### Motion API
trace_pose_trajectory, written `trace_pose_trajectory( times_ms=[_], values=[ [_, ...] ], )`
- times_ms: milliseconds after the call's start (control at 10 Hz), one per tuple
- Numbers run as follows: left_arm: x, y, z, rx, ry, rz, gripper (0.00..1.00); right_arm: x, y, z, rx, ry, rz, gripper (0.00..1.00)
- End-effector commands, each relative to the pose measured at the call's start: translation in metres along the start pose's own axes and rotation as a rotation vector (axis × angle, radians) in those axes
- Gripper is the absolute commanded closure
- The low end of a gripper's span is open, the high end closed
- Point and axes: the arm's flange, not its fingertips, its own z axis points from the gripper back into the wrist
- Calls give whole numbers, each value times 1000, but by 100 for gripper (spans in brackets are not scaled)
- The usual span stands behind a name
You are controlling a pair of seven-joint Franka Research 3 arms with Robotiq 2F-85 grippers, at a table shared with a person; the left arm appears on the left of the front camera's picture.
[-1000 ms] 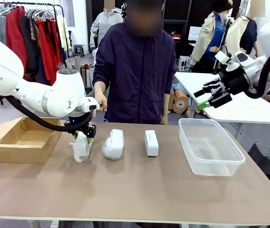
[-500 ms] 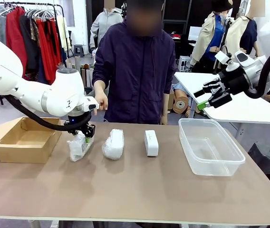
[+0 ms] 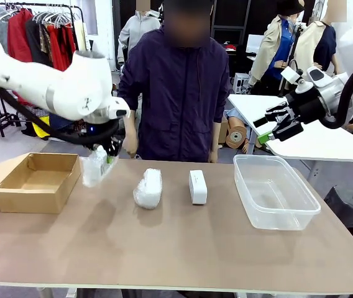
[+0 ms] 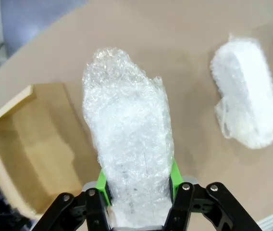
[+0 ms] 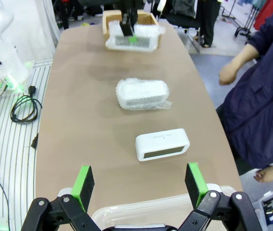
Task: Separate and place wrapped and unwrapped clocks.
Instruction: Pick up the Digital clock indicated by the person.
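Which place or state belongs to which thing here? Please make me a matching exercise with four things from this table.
Things
1. left wrapped clock
2. middle wrapped clock
3. bare white clock
4. clear tub

Places or states
A. lies unwrapped on the table, nearest the tub
B. empty, at the robot's right
C. held above the table in the shut left gripper
D. lies on the table in bubble wrap

Pairs: 1-C, 2-D, 3-A, 4-B

One bubble-wrapped clock (image 4: 129, 139) is held airborne in the left gripper (image 4: 137, 179); another wrapped clock (image 3: 148, 188), then a bare white clock (image 3: 197, 187), lie to its right.
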Motion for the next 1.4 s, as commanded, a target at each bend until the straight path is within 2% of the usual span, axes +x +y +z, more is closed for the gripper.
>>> trace_pose_trajectory(
  times_ms=[0, 600, 900, 1300],
  values=[
    [12, -1, 35, 57, -4, -15, 100, 2, 1, 1, 3, -6, 9, 0],
    [34, -5, 158, 125, -117, -77, 100, 2, 1, 1, 3, -6, 9, 0],
    [33, -5, 171, 118, -145, -69, 100, 2, 1, 1, 3, -6, 9, 0],
    [34, -5, 172, 98, -131, -72, 100, 2, 1, 1, 3, -6, 9, 0]
  ],
)
